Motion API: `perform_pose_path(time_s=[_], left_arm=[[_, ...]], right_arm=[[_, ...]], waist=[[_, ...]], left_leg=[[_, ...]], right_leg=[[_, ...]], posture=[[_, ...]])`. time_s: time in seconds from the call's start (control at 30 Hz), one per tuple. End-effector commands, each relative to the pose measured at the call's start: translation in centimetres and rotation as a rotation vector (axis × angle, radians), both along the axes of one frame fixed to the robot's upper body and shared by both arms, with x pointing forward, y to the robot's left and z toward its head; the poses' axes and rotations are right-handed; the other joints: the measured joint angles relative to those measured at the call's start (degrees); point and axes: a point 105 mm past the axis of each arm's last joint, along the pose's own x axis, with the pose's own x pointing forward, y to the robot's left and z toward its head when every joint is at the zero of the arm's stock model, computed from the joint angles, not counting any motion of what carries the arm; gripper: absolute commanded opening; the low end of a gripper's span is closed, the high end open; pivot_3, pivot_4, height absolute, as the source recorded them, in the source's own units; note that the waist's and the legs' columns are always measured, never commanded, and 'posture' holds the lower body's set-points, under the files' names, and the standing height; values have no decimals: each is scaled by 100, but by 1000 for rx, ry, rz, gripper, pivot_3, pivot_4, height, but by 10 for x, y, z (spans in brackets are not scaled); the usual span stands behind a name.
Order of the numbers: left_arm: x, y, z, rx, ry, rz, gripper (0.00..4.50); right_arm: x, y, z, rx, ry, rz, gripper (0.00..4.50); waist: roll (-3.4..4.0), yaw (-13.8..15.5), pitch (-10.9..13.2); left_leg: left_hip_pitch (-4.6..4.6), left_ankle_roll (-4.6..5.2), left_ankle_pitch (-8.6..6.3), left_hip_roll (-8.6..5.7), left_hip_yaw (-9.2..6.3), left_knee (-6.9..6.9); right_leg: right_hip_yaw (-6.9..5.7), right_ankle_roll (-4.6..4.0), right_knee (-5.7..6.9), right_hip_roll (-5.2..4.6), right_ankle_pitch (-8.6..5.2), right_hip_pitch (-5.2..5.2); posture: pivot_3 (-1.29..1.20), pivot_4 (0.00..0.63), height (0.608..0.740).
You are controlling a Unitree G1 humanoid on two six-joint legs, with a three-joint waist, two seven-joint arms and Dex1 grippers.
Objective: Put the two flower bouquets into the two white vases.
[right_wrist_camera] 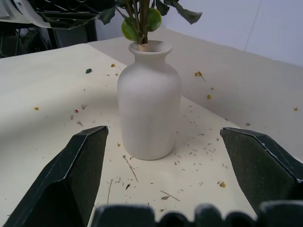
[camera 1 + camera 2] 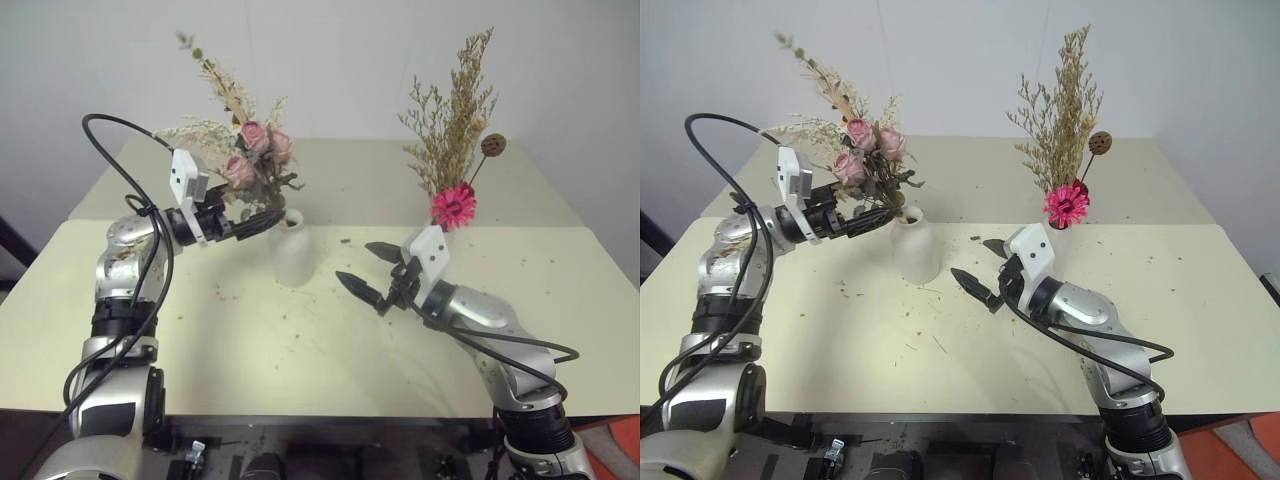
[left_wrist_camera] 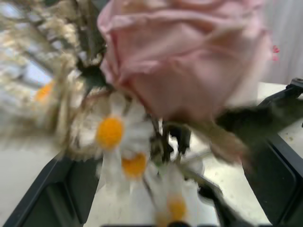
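Two bouquets already stand in their two vases, so judge the job as all but finished. Your pale pink rose bouquet with green leaves and cream sprigs [image 2: 855, 150] has its stems down the narrow neck of the squat, round-shouldered matte white vase [image 2: 915, 248], which sits near the middle of the cream surface [image 2: 790, 340]. Your taller bouquet of tan dried grasses with a bright pink-red daisy and a brown pod [image 2: 1062, 130] rises farther right, behind the right arm; its taller white vase [image 2: 1059, 241] is mostly hidden by that arm.

Treat both bunches as light and brittle: crumbs of dried plant lie scattered over the surface, so petals and sprigs will likely shed at a brush. If you must adjust one, take the bundled stems low, just above the vase mouth, never the heads. The vases look smooth and probably tip easily with a tall load.

Your left gripper [image 2: 875, 219] sits just beside the rose stems above the vase mouth, its black fingers spread wide around the blooms, clamping nothing. Your right gripper [image 2: 985, 268] hovers level near the squat vase, fingers wide apart, empty, touching nothing.
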Motion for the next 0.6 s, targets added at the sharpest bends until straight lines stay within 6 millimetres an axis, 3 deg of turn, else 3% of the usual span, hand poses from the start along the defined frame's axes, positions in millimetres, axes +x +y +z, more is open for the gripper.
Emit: perform_pose_path(time_s=[0.03,0.37,0.47,0.6], left_arm=[[-15,12,14,29,-19,6,4493],[-50,46,5,89,25,85,4493],[-70,53,7,74,5,47,4493],[-95,56,14,20,-16,-17,4493]], right_arm=[[-3,1,11,7,-62,7,4500],[-7,-8,7,3,-37,-2,4500],[-16,-22,8,4,-30,5,4500],[-30,-56,9,-16,-5,-25,4500]], waist=[[0,-8,0],[1,4,0],[2,3,1],[2,44,1]], left_leg=[[-2,0,0,0,0,0],[0,0,0,3,0,0],[-3,2,-2,4,2,-4],[-1,2,-1,5,2,-3]], right_leg=[[0,0,0,0,0,-2],[-1,0,1,1,-3,-1],[-1,-4,-4,-1,-3,-4],[-2,-1,-3,-1,-7,0]], posture=[[0,150,740],[0,150,740],[0,150,740],[0,150,740]])
